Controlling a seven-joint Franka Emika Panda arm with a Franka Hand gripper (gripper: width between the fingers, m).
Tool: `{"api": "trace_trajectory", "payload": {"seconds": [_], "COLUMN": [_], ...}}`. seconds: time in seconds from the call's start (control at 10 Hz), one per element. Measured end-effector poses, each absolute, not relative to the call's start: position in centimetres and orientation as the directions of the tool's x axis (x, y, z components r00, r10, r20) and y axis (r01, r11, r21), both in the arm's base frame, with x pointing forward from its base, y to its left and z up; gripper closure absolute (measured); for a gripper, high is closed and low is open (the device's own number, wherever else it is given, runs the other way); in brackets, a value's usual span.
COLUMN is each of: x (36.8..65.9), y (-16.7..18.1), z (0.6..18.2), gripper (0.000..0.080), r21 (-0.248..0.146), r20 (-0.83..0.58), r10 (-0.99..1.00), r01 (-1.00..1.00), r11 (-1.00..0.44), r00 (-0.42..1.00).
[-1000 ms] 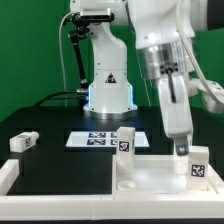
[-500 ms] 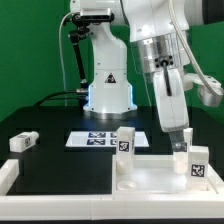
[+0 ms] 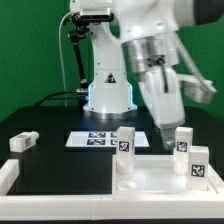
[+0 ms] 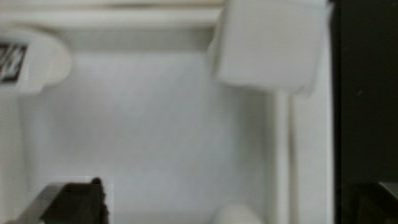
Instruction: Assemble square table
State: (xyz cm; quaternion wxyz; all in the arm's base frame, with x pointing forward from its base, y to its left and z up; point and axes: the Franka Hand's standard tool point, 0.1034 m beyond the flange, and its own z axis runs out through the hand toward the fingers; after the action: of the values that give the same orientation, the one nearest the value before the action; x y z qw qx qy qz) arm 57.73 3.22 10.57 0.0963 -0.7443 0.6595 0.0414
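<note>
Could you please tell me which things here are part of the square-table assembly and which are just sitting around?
Job: square table top; three upright legs; loose leg; open gripper.
Lying about: marker board; border rail.

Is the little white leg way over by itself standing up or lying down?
Lying down. The lone leg rests on its long side on the black table.

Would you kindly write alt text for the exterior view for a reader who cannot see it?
A white robot arm hangs over a white square table top on which three short white tagged legs stand upright. Another leg lies on the dark table at the exterior view's left, and the marker board lies behind.
</note>
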Motion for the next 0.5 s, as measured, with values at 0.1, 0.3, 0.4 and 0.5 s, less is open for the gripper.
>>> {"api": "trace_trajectory", "payload": {"seconds": [0.1, 0.3, 0.4, 0.5], "x": [56.6, 57.2, 57.1, 57.1], "y": [1.1, -1.3, -1.0, -1.0], "z": [11.3, 12.1, 11.9, 11.8], "gripper": [0.015, 0.015, 0.015, 0.015], "r21": [-0.115, -0.149, -0.158, -0.165], "r20": [-0.173, -0.135, -0.123, -0.113], "r10": [-0.954, -0.914, -0.88, -0.848], "r01": [-0.967, -0.919, -0.885, -0.851], "r11": [-0.228, -0.364, -0.438, -0.498], "r00": [0.246, 0.384, 0.458, 0.518]}}
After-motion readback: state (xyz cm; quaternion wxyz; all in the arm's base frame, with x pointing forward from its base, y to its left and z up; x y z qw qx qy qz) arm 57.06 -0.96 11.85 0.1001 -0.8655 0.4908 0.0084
